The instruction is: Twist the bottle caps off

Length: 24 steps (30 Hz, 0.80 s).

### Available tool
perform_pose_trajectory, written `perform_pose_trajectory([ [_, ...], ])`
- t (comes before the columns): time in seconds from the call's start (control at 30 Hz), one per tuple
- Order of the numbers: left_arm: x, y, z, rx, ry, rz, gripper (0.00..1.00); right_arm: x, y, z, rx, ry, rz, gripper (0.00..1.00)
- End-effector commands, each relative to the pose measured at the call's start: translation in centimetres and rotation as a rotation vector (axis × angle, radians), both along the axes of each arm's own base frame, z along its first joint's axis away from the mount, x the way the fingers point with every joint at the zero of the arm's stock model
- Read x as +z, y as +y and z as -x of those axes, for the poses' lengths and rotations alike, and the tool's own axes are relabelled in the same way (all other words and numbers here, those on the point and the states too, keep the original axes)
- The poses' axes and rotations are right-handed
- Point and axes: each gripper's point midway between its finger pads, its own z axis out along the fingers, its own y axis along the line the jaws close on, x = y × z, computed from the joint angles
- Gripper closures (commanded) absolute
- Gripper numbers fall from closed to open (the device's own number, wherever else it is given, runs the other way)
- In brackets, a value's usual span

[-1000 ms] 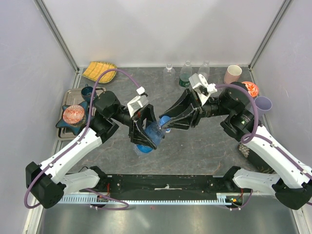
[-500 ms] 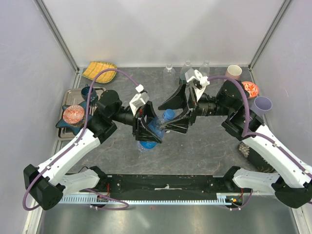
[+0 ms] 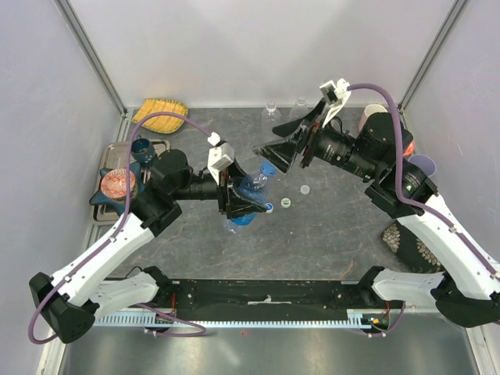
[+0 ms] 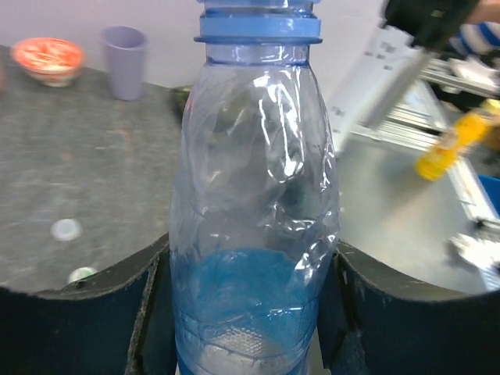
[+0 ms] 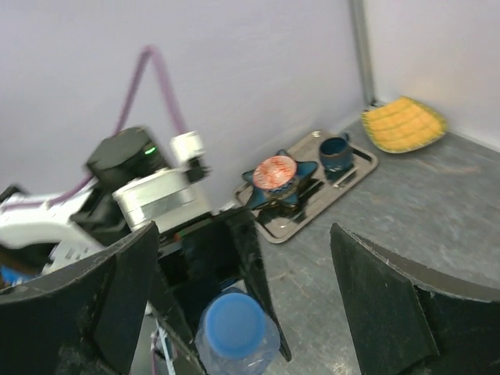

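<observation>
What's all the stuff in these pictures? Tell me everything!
Blue bottle: one, blue-tinted, blue cap on, in left gripper.
Loose caps: three, one blue and two pale, table right of it.
Clear bottles: two showing, back wall.
Yellow dish: one, back-left corner.
Tray: one, metal, left side.
Teal cup: one, on tray.
Patterned bowls: two, red; one on tray, one far right.
Pink cup: one, back right.
Purple cup: one, far right.
Left gripper: one, black, shut on bottle.
Right gripper: one, black, open by cap.
</observation>
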Motion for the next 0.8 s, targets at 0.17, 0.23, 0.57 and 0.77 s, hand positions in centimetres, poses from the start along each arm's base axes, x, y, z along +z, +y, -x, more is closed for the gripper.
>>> perform_pose_trajectory([
  [0.17, 0.5, 1.3, -7.9, 0.633, -0.305, -0.082, 0.54, -0.7, -2.0, -4.9, -0.311, 0.193, -0.036, 0.05],
  [0.23, 0.4, 1.9, -9.0, 0.732, -0.318, -0.108, 0.54, -1.1, -1.6, -5.2, -0.313, 0.213, -0.032, 0.06],
  [0.57, -0.7, 2.8, -11.2, 0.908, -0.325, -0.178, 0.54, -2.8, -0.1, -6.6, -0.356, 0.238, 0.010, 0.09],
  [0.77, -0.6, 2.6, -11.1, 0.899, -0.327, -0.175, 0.54, -4.6, 0.7, -7.7, -0.377, 0.253, 0.051, 0.13],
])
